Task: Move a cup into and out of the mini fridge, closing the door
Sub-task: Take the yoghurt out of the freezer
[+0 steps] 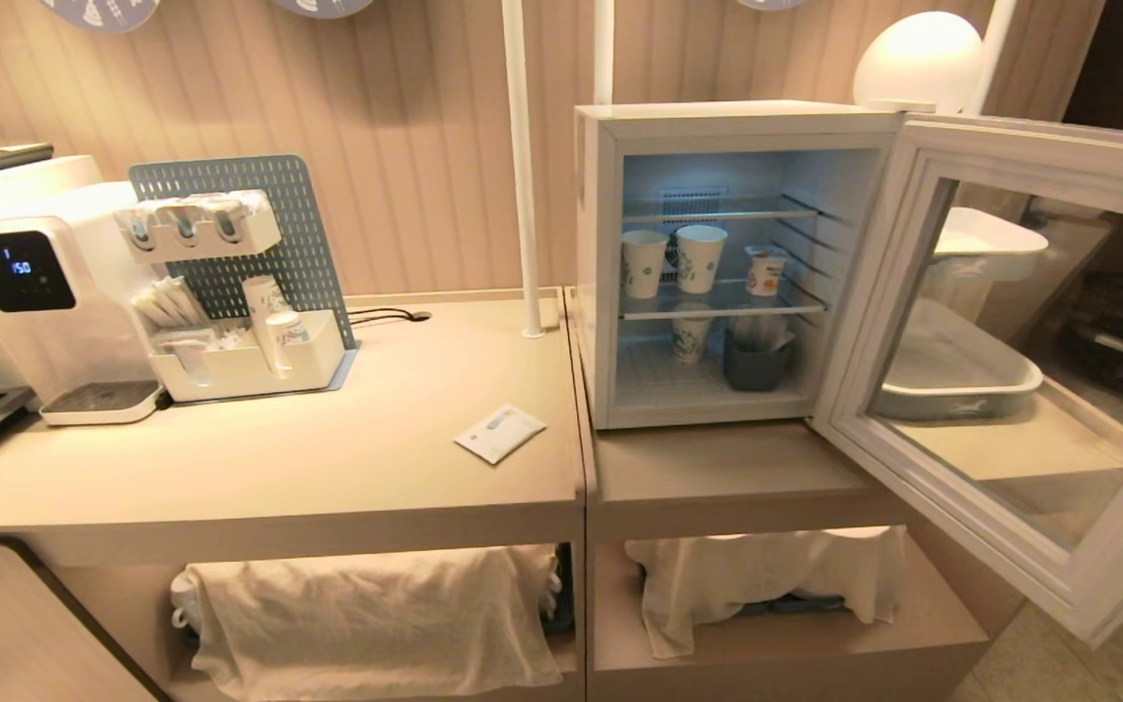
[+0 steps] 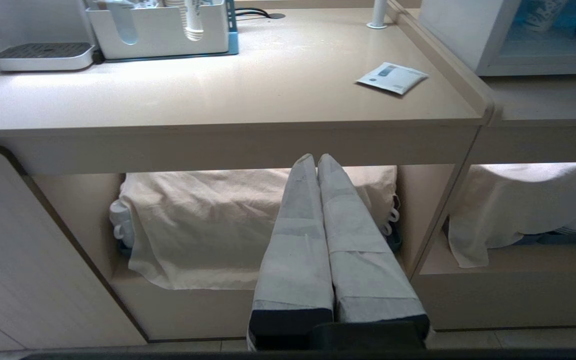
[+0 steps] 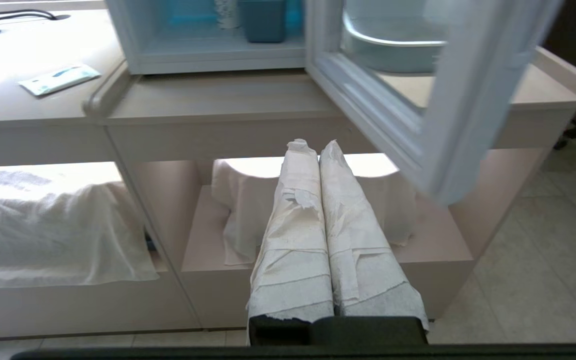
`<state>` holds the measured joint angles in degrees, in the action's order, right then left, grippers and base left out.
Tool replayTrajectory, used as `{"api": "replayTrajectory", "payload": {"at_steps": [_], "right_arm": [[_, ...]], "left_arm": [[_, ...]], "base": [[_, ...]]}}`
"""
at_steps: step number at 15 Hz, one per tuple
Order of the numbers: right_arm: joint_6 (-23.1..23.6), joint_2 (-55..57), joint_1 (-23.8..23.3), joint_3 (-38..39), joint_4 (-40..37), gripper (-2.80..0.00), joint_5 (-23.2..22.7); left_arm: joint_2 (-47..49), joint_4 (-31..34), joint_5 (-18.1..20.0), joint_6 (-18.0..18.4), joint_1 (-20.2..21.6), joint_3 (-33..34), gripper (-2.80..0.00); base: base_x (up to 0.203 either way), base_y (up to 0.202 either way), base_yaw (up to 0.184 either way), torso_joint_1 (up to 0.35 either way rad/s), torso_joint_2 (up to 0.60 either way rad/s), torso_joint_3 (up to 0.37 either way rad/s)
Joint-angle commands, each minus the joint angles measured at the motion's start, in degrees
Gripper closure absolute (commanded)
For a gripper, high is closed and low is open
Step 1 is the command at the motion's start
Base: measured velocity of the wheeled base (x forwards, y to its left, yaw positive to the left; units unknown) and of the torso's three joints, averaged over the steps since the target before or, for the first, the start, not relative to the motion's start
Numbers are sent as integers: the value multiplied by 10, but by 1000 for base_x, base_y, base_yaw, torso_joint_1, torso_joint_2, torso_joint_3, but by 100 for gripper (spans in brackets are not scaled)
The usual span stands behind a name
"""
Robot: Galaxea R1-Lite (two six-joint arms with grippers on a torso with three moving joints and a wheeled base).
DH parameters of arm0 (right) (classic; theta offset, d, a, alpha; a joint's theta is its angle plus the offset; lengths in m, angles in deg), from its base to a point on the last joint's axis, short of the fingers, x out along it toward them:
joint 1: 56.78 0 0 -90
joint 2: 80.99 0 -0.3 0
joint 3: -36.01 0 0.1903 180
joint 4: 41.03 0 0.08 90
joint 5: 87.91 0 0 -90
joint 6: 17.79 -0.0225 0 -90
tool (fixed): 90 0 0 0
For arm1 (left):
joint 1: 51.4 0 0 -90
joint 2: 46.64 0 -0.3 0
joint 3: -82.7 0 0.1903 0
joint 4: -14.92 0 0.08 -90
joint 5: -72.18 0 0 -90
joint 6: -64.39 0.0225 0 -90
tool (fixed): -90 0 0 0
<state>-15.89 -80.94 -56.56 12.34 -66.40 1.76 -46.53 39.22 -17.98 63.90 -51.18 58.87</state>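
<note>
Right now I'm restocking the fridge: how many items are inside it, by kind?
Blue-patterned paper cups: 3
Yogurt cup: 1
Dark grey container: 1
Total: 5

Water dispenser (image 1: 30, 292) & sachet (image 1: 500, 432) on counter (image 1: 328, 468), cloths (image 1: 367, 624) below.

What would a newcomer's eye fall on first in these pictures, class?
The mini fridge on the right-hand counter, lit inside, its door swung wide open to the right. On its middle shelf the cup stands right of two taller paper cups. Both end effectors, left and right, hang shut below counter level.
</note>
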Motion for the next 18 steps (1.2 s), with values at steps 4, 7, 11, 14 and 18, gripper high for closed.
{"api": "replayTrajectory", "payload": {"at_steps": [4, 7, 11, 14, 18], "right_arm": [[0, 1, 0, 0, 0, 0, 0], [0, 1, 0, 0, 0, 0, 0], [0, 0, 0, 0, 0, 0, 0], [0, 1, 0, 0, 0, 0, 0], [0, 1, 0, 0, 0, 0, 0]], "left_arm": [[0, 7, -1, 1, 0, -2, 0], [0, 7, -1, 1, 0, -2, 0], [0, 7, -1, 1, 0, -2, 0], [0, 6, -1, 1, 0, -2, 0], [0, 5, -1, 0, 0, -2, 0]], "base": [[0, 45, 1, 1, 1, 2], [125, 3, 2, 1, 1, 2], [192, 0, 1, 1, 1, 4], [194, 0, 1, 2, 0, 3], [194, 0, -2, 2, 1, 3]]}}
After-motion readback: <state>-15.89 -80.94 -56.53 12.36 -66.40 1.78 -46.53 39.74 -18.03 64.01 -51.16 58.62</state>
